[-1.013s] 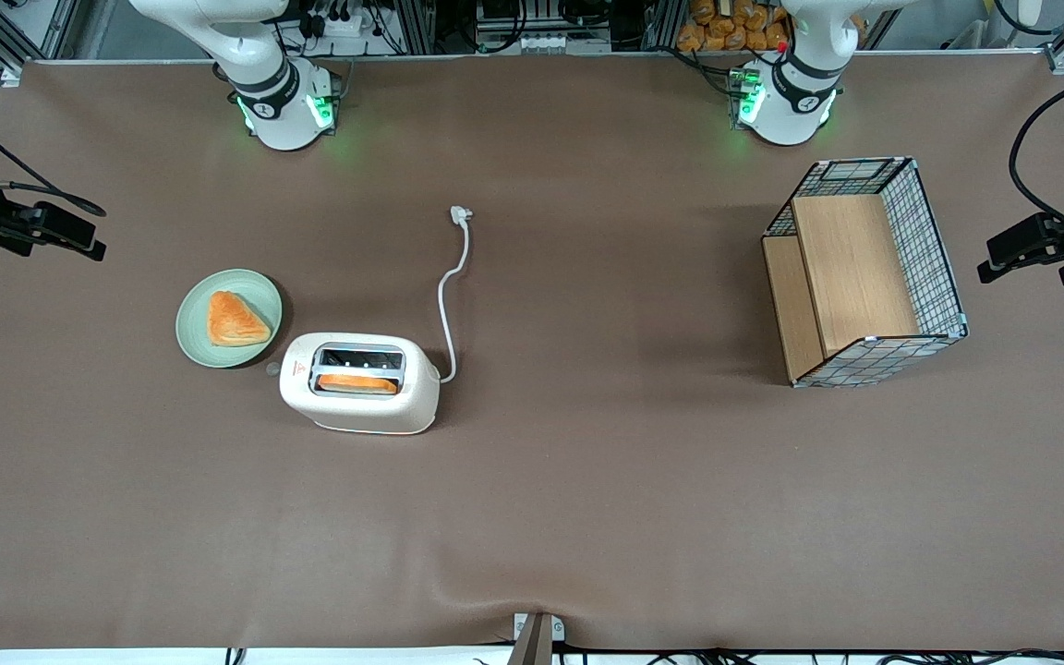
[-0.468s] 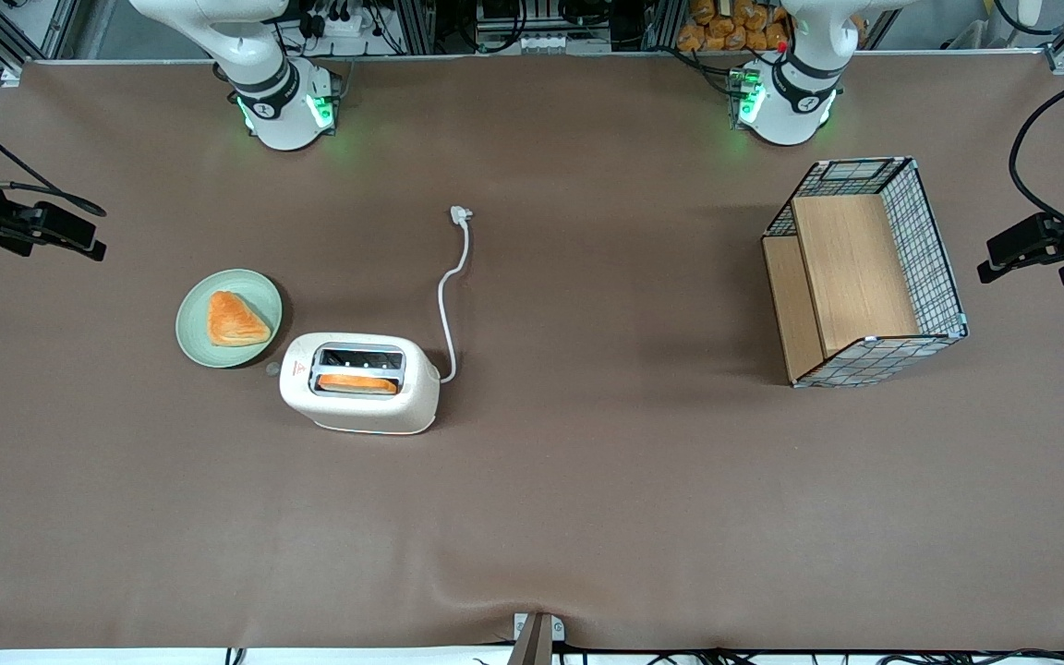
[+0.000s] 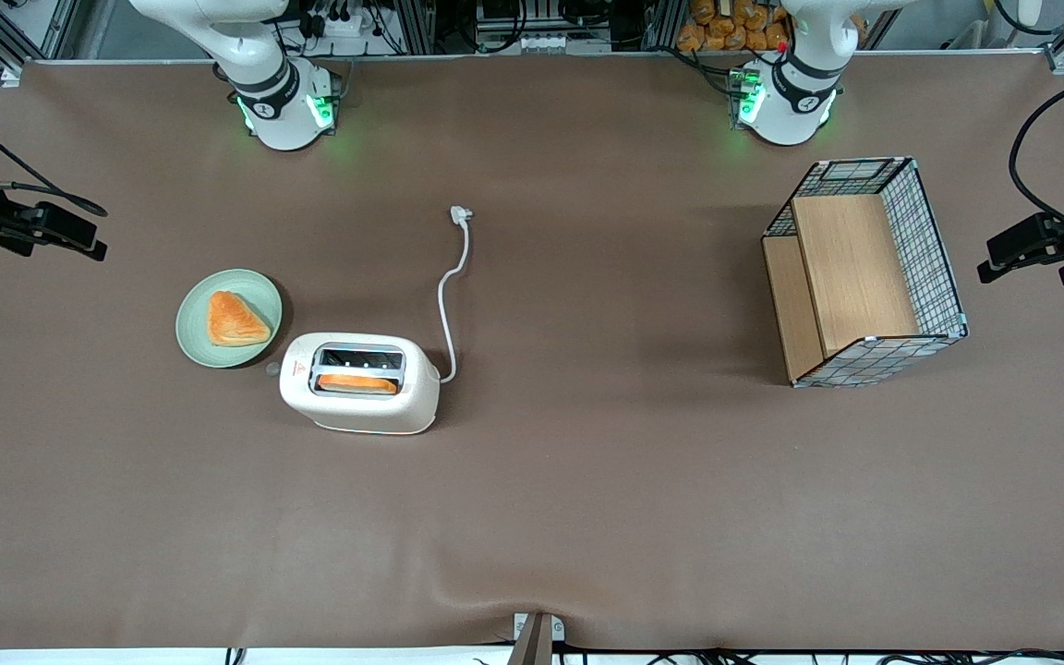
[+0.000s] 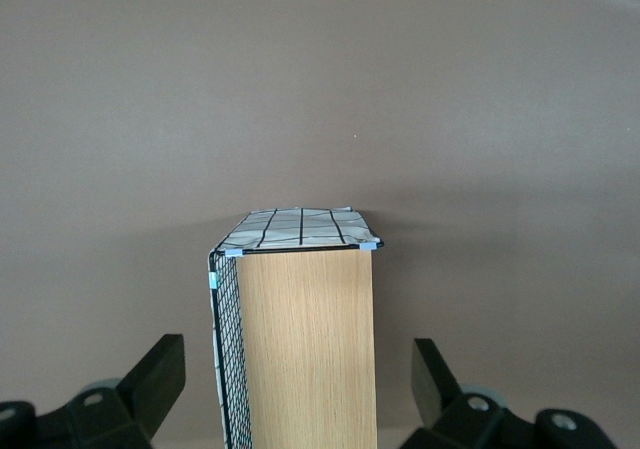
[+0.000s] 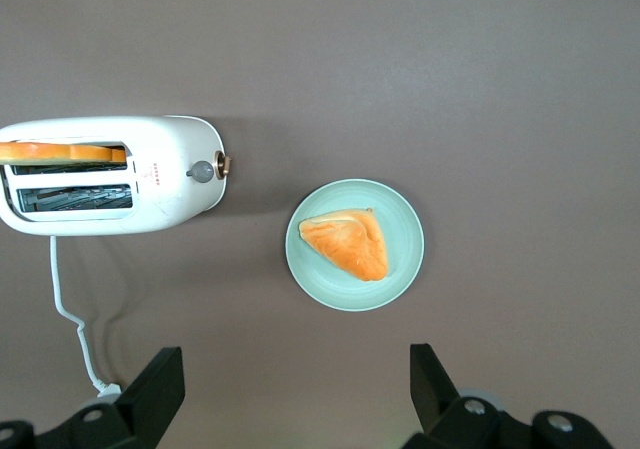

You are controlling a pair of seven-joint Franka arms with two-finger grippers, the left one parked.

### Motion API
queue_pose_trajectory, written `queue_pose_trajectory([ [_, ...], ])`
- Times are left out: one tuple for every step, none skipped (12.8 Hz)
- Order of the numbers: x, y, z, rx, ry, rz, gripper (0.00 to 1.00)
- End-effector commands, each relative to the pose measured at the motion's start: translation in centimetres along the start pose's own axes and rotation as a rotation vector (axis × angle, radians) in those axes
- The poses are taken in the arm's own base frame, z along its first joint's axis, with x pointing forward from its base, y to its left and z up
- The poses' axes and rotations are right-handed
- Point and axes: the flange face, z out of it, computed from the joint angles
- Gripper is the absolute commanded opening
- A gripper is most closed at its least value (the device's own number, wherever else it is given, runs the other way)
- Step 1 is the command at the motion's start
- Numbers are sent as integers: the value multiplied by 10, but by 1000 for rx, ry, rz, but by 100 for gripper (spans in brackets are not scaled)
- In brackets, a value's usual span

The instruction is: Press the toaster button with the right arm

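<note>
The cream-white toaster (image 3: 361,406) lies on the brown table with an orange toast slice in the slot nearer the front camera. It also shows in the right wrist view (image 5: 170,199). The small grey toaster button (image 3: 272,369) sticks out of its narrow end, facing the green plate; the right wrist view shows the button (image 5: 203,171) too. My right gripper (image 3: 79,235) hangs high above the table at the working arm's end, well away from the toaster. In the right wrist view the gripper (image 5: 290,394) is wide open and empty, far above the plate and toaster.
A green plate (image 3: 188,323) with a triangular pastry (image 3: 235,320) sits beside the toaster's button end. The white cord (image 3: 444,296) and plug (image 3: 461,214) run from the toaster toward the arm bases. A wire-and-wood basket (image 3: 864,272) stands toward the parked arm's end.
</note>
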Motion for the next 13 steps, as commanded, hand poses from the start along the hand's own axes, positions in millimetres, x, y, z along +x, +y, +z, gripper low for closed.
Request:
queue_pose_trajectory([
  [-4,-1,-3,-21,2,13,100],
  [-4,-1,-3,-21,2,13,100],
  [-4,-1,-3,-21,2,13,100],
  [-4,-1,-3,-21,2,13,100],
  [-4,-1,-3,-21,5,11,100],
  [-3,-2,-7,-21,13,6,100],
  [-3,-4,-11,-19,20,4,100],
  [-3,-4,-13,-19,25,9,100],
  [-3,-1,-18,-18,34,14,100],
  [-2,0,-19,-16,37,17,100],
  [-2,1,-18,-18,36,19,100],
  [-2,0,-18,-18,36,16,100],
  [-2,0,-19,-18,38,11,100],
])
